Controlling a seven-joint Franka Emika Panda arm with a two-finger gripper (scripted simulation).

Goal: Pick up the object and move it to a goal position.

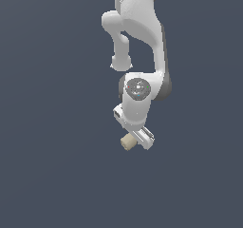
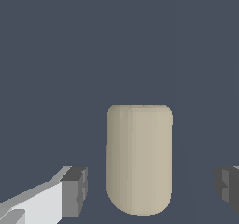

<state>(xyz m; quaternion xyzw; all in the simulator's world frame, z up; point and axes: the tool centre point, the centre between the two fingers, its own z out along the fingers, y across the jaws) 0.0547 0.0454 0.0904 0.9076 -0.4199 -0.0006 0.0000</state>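
White arm [image 1: 137, 37] reached down over a plain dark grey floor [image 1: 47, 175]. Gripper [image 2: 149, 190] hung low, jaws spread wide. Beige cylinder [image 2: 139, 158] lay between the two grey pads [image 2: 74, 190], a clear gap on either side, neither pad touching it. From the exterior view, the cylinder [image 1: 127, 141] showed just under the hand, toward that view's left of the gripper [image 1: 137, 140].

Arm [image 1: 142, 42] reaches down; tool [image 2: 149, 190] apparently spread wide.

No readable text, labels, nos. or signs anywhere in either view
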